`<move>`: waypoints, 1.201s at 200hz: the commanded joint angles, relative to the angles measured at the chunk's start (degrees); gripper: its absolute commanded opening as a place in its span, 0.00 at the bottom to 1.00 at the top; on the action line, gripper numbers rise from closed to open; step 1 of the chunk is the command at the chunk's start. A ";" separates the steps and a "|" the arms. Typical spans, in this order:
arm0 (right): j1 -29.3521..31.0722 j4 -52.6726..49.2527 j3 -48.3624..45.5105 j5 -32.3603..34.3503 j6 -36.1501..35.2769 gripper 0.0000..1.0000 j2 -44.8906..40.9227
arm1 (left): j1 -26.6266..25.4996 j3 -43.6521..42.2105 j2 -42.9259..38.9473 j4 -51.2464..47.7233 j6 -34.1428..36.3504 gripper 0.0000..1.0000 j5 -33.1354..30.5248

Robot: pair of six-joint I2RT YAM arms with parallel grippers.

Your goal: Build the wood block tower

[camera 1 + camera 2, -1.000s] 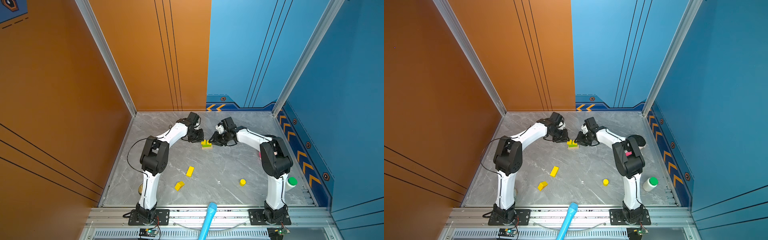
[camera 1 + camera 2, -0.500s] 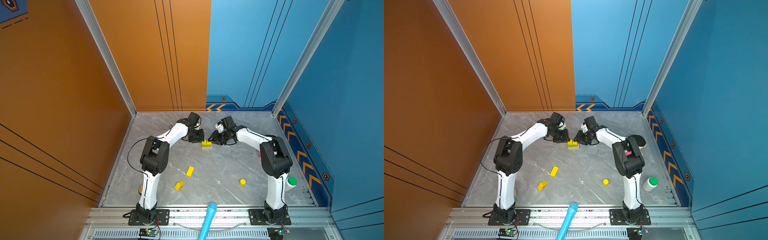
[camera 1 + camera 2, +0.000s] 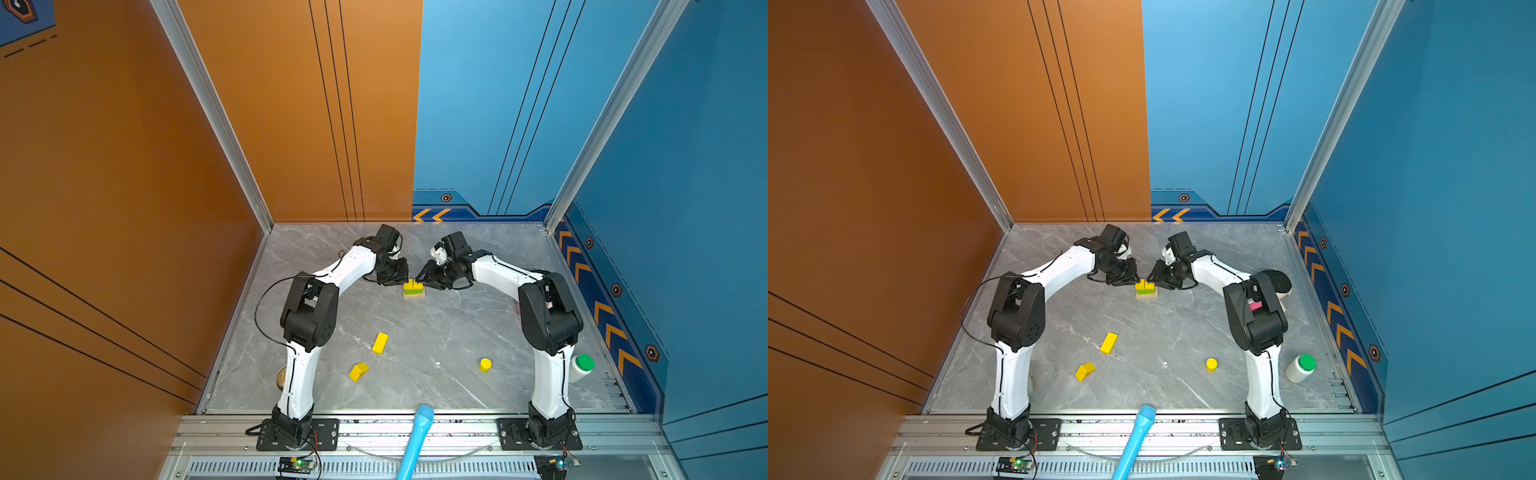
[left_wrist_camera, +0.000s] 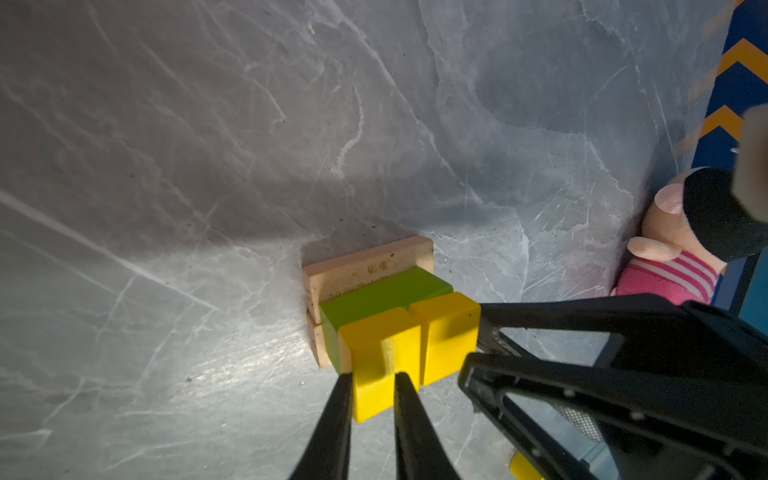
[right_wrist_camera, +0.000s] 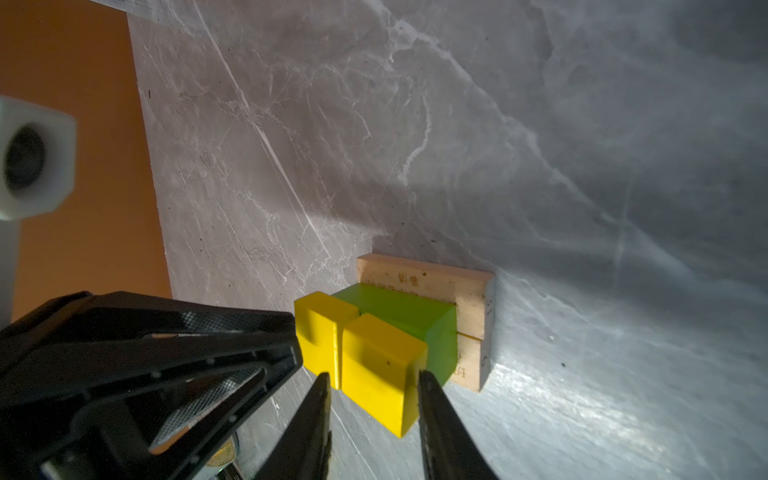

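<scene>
The tower (image 3: 413, 289) (image 3: 1146, 289) stands mid-table: two tan planks (image 4: 365, 266) (image 5: 449, 286), a green bar (image 4: 374, 293) (image 5: 399, 305) and two yellow cubes side by side on top. My left gripper (image 4: 374, 384) (image 3: 401, 282) (image 3: 1133, 282) is shut on one cube (image 4: 382, 349) (image 5: 322, 336). My right gripper (image 5: 374, 380) (image 3: 425, 285) (image 3: 1158, 285) is open, its fingers loosely either side of the other cube (image 5: 382, 357) (image 4: 449, 332). A yellow bar (image 3: 380, 343) (image 3: 1108, 343), roof-shaped piece (image 3: 358, 371) (image 3: 1085, 371) and cylinder (image 3: 485, 365) (image 3: 1211, 365) lie loose nearer the front.
A white bottle with a green cap (image 3: 582, 368) (image 3: 1300, 368) stands by the right arm's base. A plush toy (image 4: 681, 249) (image 3: 1281, 286) lies at the right wall. A blue pole (image 3: 415, 440) leans over the front rail. Walls close in left, back and right.
The right gripper's jaws have eased apart slightly round their cube. Both arms and the tower stay where they were.
</scene>
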 commanded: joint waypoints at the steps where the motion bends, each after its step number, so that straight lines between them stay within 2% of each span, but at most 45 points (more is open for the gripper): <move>1: -0.44 -1.55 1.86 -0.54 -0.10 0.36 0.80 | -0.31 0.10 1.42 -0.11 -0.52 0.21 1.37; 240: -0.61 -1.50 2.23 -0.70 0.16 0.33 1.42 | -0.79 0.71 1.62 -0.12 -0.85 0.19 1.79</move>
